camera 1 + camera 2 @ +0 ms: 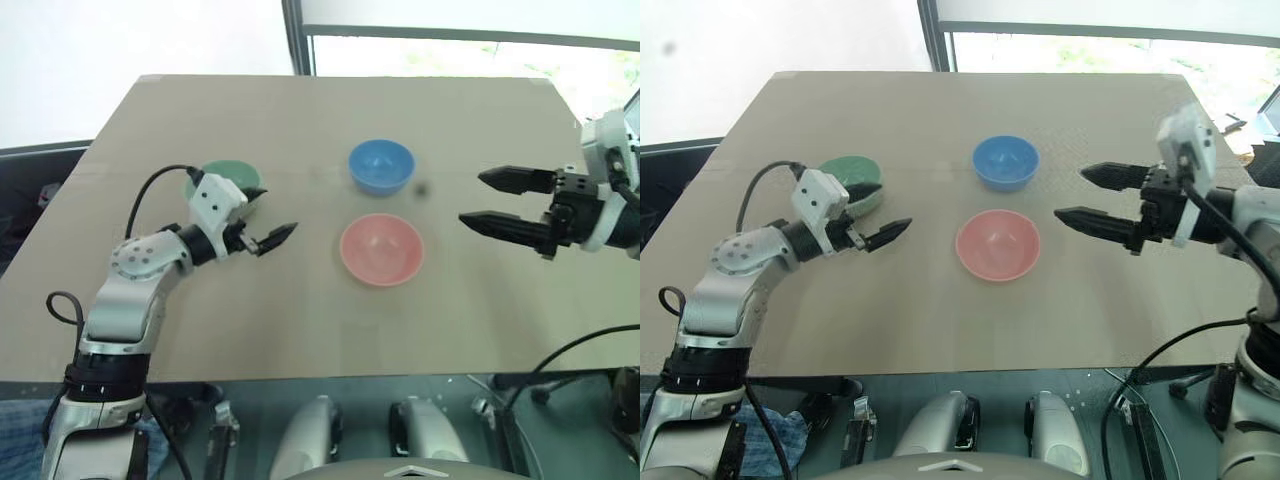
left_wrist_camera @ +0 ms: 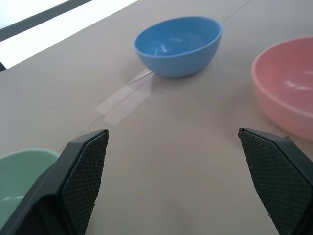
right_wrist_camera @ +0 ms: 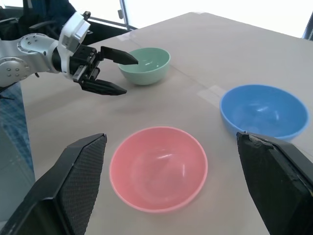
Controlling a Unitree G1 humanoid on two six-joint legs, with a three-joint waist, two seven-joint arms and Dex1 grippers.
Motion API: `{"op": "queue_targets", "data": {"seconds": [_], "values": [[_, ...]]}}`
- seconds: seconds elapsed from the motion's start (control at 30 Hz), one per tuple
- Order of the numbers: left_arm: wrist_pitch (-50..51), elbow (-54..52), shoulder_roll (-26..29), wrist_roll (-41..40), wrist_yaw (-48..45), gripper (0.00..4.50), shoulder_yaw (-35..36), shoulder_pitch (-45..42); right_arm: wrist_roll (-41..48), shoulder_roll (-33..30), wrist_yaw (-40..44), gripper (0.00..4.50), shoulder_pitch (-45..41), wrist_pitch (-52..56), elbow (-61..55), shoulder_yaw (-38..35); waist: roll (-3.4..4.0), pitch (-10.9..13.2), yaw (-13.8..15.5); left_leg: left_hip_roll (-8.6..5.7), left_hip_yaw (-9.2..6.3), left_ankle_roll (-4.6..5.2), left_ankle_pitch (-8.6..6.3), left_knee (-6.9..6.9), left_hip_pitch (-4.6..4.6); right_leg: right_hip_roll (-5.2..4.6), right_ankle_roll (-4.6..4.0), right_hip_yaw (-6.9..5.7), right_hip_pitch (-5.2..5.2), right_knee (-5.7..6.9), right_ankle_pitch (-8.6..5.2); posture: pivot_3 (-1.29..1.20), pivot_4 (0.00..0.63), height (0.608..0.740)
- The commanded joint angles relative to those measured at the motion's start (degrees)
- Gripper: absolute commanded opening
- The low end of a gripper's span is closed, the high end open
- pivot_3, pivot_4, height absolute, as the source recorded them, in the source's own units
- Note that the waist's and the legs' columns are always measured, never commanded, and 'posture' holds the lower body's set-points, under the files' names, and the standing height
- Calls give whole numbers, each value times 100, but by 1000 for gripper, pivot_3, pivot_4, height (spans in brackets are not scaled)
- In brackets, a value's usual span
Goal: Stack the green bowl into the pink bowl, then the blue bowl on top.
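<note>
1. Nearest to me is the pink bowl [image 1: 381, 249], sitting upright and empty roughly at the middle of the table [image 1: 300, 330]. Nothing stacked in it yet.
2. My left gripper [image 1: 262, 229] hangs at about 9 o'clock from the pink bowl, fingers spread wide and holding nothing. The green bowl [image 1: 852, 183] sits just behind it, partly hidden by my wrist.
3. My right gripper [image 1: 490, 201] is over at 3 o'clock from the pink bowl, up off the table, jaws wide apart and empty too.
4. Farthest back is the blue bowl [image 1: 381, 165], at 12 o'clock from the pink one, near it but not touching.
5. What could go wrong, my guess: these bowls look smooth and light, so if one finger comes down on the green rim instead of straddling it, the bowl could tip or skate away. Carrying it across, a low swing might knock the pink bowl out of place. My two arms also face each other, so reaching in together risks a bump.
6. Labels or writing: none that I can read, only a strip of clear tape [image 2: 123, 100] on the tabletop.
</note>
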Motion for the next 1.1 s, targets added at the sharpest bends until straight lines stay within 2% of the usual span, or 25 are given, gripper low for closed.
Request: {"op": "queue_targets", "data": {"seconds": [0.03,0.2,0.7,1.07,1.1], "values": [[-81,89,175,360,86,4500,-48,-176,485,-240,-39,4461,125,-384,-105,-486,-1,0,-9,0,1,0,0,0,0,0,0,1,0,0,0,0,150,740],[-266,521,434,924,154,4500,-177,-326,970,-418,-289,4461,320,-551,-57,-688,-1,0,2,3,1,3,-2,0,2,0,0,0,0,3,0,0,150,740],[-823,1466,461,1611,187,4500,-468,-325,1717,-846,-800,4461,675,-1091,66,-590,-2,0,110,5,1,5,-3,0,-1,-1,0,1,0,-2,0,0,150,740],[-1615,2971,97,2186,284,4500,-981,-1423,2155,-1038,-985,4461,904,-1426,95,-577,-11,-4,113,4,2,2,0,8,-7,0,2,-1,-1,0,1,0,150,740],[-1657,3028,82,2186,258,4251,-993,-1454,2181,-1050,-1008,4487,930,-1452,81,-577,-11,-4,112,4,2,2,1,8,-7,0,2,-1,-3,1,1,0,150,740]]}}
